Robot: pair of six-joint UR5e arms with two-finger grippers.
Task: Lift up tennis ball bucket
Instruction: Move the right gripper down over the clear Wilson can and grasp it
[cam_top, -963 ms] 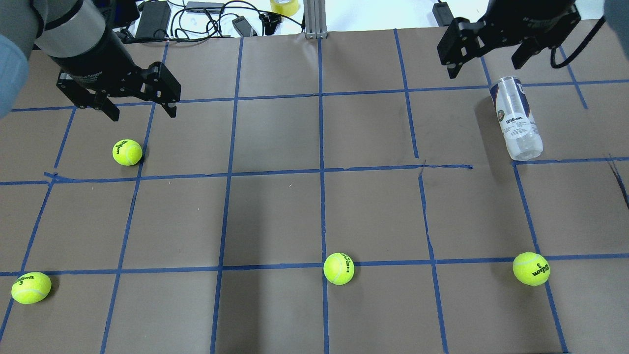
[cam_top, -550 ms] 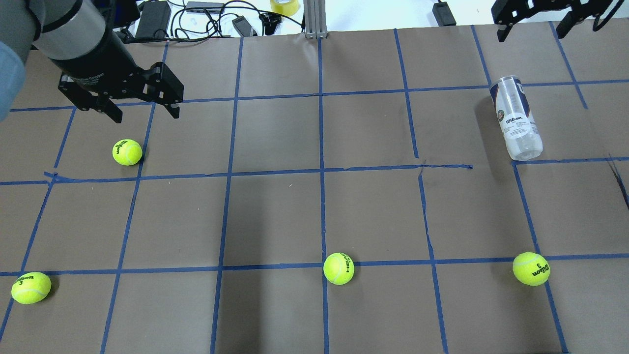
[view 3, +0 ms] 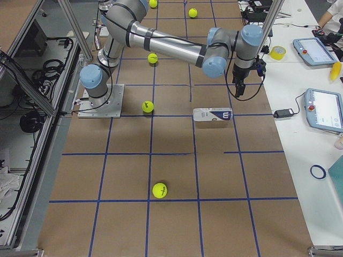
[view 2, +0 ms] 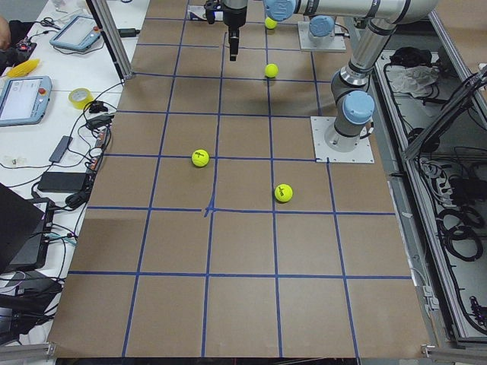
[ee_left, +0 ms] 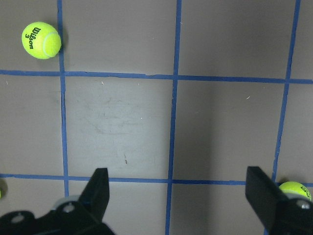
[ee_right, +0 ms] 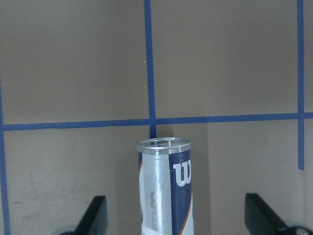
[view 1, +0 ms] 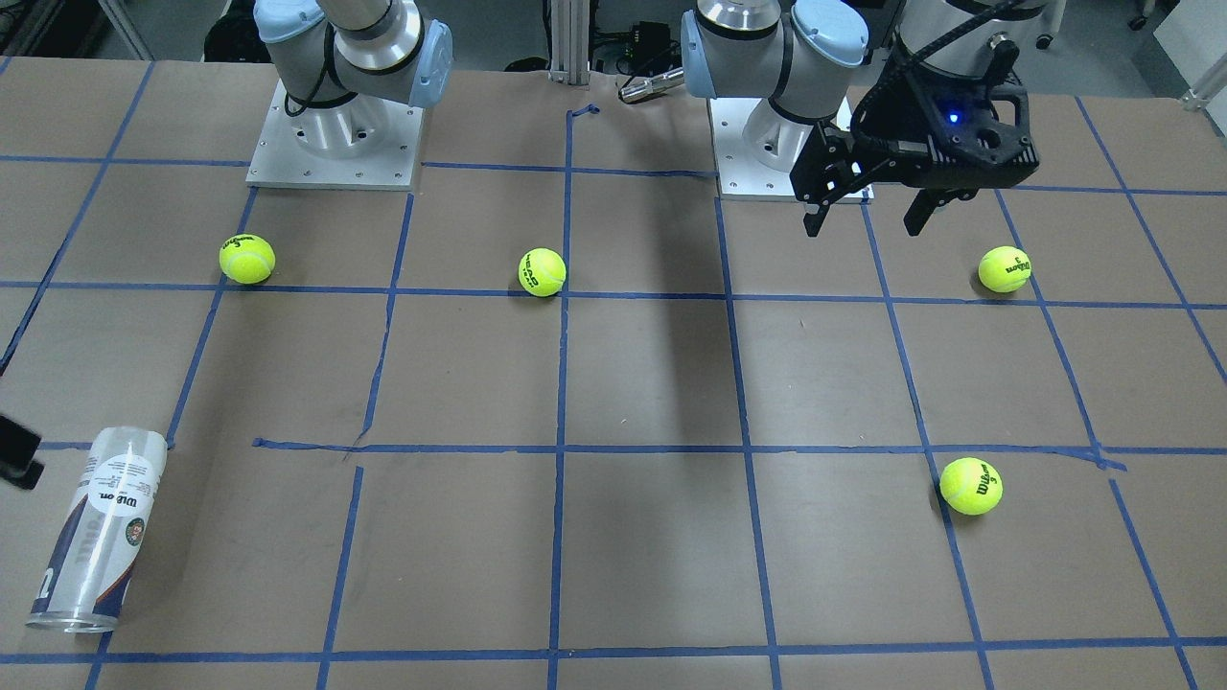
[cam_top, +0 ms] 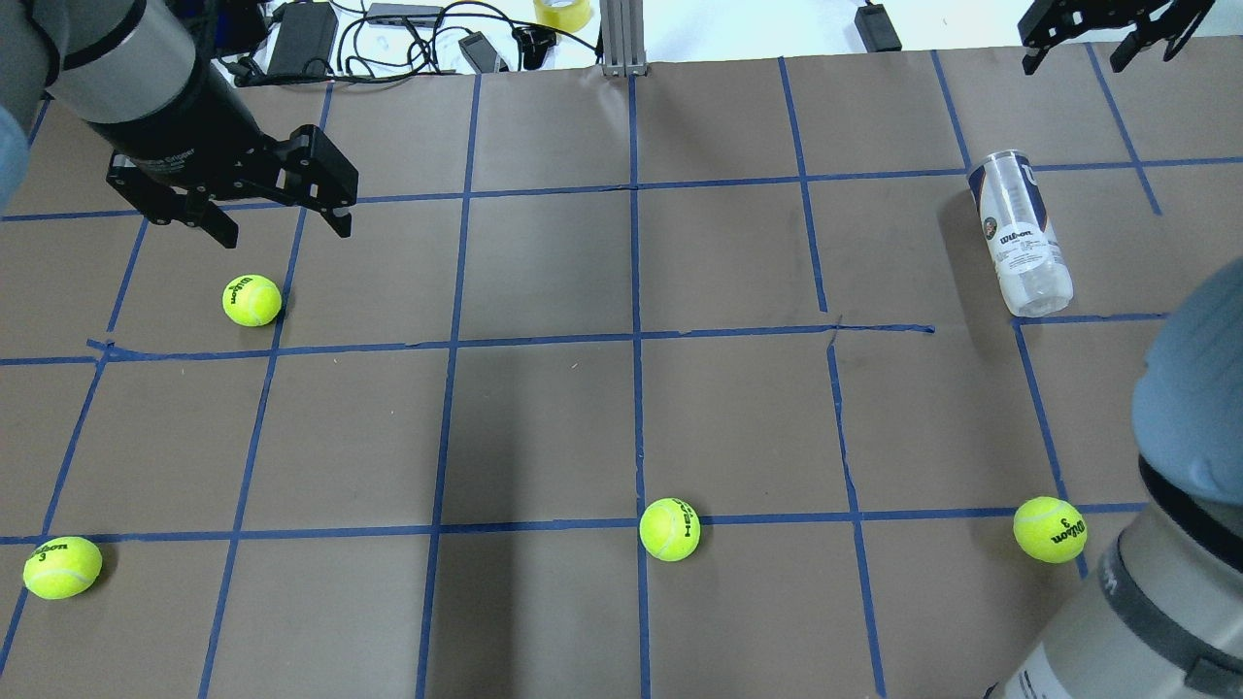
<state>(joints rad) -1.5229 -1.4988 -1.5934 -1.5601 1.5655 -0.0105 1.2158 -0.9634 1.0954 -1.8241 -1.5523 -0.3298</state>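
The tennis ball bucket [cam_top: 1020, 233] is a clear tube with a white-and-navy Wilson label. It lies on its side at the table's far right, and also shows in the front view [view 1: 96, 532] and the right side view [view 3: 213, 115]. My right gripper [cam_top: 1072, 66] is open and empty, raised beyond the tube's metal-rimmed end. The right wrist view shows that rim [ee_right: 164, 146] between the two fingers [ee_right: 95, 215]. My left gripper [cam_top: 285, 231] is open and empty, hovering at the far left just beyond a tennis ball [cam_top: 251, 300].
Three more tennis balls [cam_top: 62, 567] [cam_top: 669, 530] [cam_top: 1050, 530] lie along the near grid line. My right arm's elbow [cam_top: 1194, 408] overhangs the near right corner. Cables, power bricks and a tape roll [cam_top: 563, 12] line the far edge beside an aluminium post [cam_top: 621, 39].
My right gripper has moved away from the tube toward the table's far right edge. The right arm's elbow has swung into the overhead view's lower right. The left gripper has barely shifted.
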